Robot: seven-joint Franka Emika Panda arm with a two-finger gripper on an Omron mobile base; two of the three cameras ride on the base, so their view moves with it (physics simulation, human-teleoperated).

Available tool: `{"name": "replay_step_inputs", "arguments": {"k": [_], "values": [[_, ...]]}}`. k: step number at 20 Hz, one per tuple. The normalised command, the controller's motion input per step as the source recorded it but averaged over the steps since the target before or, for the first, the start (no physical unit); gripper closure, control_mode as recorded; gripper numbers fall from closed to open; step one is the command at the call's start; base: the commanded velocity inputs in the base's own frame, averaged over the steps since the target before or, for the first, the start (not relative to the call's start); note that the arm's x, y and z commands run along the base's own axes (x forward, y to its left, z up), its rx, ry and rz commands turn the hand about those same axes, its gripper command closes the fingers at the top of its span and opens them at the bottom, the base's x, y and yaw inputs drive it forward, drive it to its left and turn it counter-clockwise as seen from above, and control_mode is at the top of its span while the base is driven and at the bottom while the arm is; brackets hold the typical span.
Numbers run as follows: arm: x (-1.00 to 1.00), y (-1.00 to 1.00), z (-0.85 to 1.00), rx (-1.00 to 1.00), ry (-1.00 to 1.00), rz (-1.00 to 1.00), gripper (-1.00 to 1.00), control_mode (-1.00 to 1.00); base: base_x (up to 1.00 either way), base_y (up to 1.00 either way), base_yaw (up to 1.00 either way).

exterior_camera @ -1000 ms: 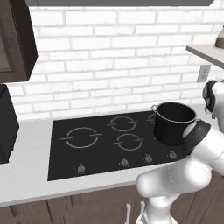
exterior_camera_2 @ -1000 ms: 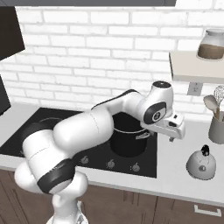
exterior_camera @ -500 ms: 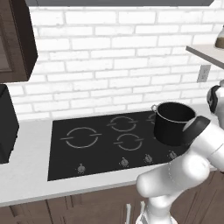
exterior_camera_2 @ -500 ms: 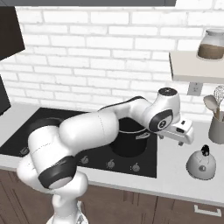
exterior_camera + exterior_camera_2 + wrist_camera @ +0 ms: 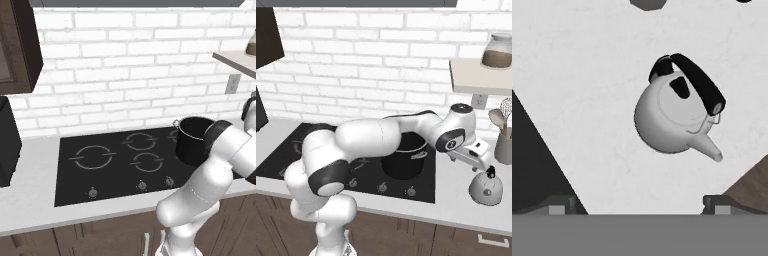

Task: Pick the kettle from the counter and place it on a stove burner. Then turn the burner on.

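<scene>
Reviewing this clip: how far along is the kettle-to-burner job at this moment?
Nothing is completed. The kettle sits ungrasped on the counter, right of the cooktop. In hand: the gripper hovers above it, open. Left: grasp the handle, set it on the large burner, turn a knob. The black pot occupies another burner.

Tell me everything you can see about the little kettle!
The kettle is small, squat and round, with a pale silvery-white body that looks like metal. A dark handle arches over its lid, joined by thin wire, and a short spout pokes out at one side. It stands upright on the pale counter, to the right of the black cooktop, near the counter's front edge. Nothing grips it: the gripper hangs above it, apart from it.
</scene>
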Motion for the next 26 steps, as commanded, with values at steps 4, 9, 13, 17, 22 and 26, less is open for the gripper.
{"name": "replay_step_inputs", "arguments": {"k": [4, 9, 13, 17, 22, 26], "values": [[0.00, -0.28, -0.11, 0.01, 0.00, -0.10, -1.00, -1.00, 0.00, 0.00, 0.00], [0.00, -0.06, -0.21, 0.00, 0.00, -0.04, -1.00, -1.00, 0.00, 0.00, 0.00], [0.00, 0.00, -0.02, 0.00, -0.01, 0.00, -1.00, -1.00, 0.00, 0.00, 0.00], [0.05, -0.08, 0.00, 0.00, -0.02, 0.00, -1.00, -1.00, 0.00, 0.00, 0.00], [0.07, -0.25, 0.00, 0.00, -0.02, 0.00, -1.00, -1.00, 0.00, 0.00, 0.00], [0.06, -0.15, 0.00, 0.00, -0.09, 0.01, -1.00, -1.00, 0.00, 0.00, 0.00]]}}
